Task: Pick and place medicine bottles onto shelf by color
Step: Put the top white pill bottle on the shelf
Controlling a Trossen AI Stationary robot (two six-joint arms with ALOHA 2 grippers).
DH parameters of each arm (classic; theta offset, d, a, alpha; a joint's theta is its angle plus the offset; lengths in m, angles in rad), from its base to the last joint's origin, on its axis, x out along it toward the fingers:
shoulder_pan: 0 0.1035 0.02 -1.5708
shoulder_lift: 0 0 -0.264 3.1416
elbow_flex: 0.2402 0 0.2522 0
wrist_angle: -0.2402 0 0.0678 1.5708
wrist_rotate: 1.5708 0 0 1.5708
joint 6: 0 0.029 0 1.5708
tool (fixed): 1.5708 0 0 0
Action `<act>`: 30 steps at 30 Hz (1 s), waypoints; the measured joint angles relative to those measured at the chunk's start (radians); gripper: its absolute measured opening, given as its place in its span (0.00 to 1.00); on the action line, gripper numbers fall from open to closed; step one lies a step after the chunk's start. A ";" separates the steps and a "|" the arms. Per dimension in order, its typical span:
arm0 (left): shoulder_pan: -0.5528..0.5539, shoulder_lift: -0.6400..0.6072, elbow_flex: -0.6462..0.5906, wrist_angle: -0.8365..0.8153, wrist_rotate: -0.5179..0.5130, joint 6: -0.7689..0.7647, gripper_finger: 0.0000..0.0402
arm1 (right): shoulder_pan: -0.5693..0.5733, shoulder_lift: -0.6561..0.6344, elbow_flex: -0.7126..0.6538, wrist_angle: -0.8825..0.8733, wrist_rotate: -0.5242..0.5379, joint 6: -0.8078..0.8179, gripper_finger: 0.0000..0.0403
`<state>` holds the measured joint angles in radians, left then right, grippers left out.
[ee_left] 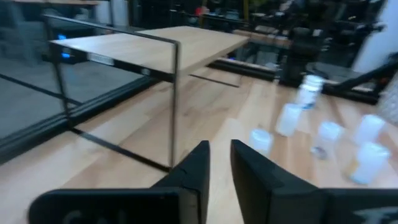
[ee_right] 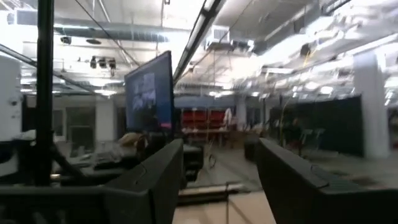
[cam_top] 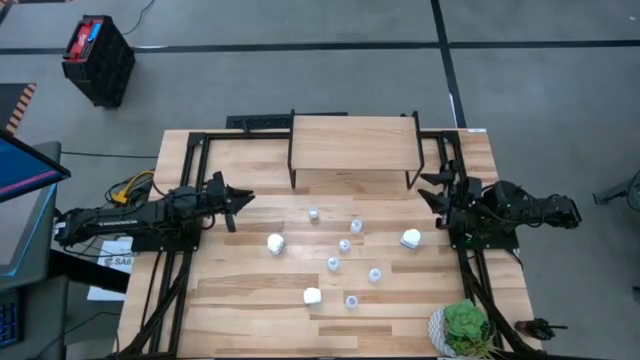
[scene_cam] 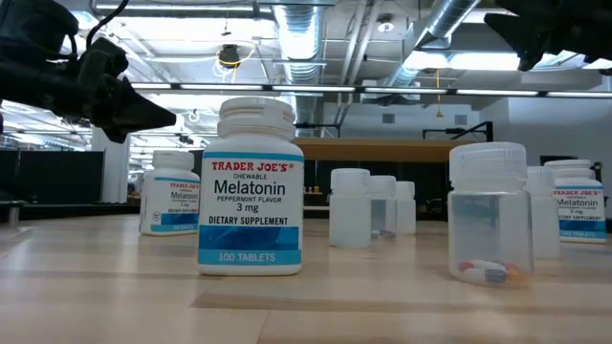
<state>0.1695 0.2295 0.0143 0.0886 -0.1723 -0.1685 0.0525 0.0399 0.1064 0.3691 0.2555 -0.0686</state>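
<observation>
Medicine bottles all stand loose on the bench between the narrowly parted left claw and spread right claw, shelf bare; next, I'd guess, comes reaching for one.

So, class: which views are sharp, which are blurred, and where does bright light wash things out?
Low view: the Melatonin bottle label reads sharply; ceiling lights glare behind it. Left wrist view: the shelf and small bottles are smeared. Right wrist view: the room is soft, with overhead lights blown out. High view: evenly lit, bottles tiny.
</observation>
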 joint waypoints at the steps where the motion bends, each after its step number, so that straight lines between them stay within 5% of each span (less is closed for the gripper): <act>1: 0.000 0.000 0.000 0.009 0.008 -0.009 0.19 | 0.000 0.000 0.015 -0.041 -0.008 0.015 0.57; 7: 0.000 0.000 0.000 0.073 0.000 -0.010 0.41 | 0.004 0.051 0.191 -0.355 -0.066 0.113 0.54; 13: 0.000 0.000 0.001 0.097 -0.068 -0.011 0.57 | 0.045 0.231 0.413 -0.650 -0.094 0.225 0.52; 30: 0.000 0.000 0.001 0.097 -0.128 -0.028 0.62 | 0.061 0.880 0.556 -0.652 -0.094 0.097 0.46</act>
<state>0.1696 0.2291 0.0151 0.1853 -0.3007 -0.1963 0.1133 0.9200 0.6629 -0.2829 0.1612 0.0280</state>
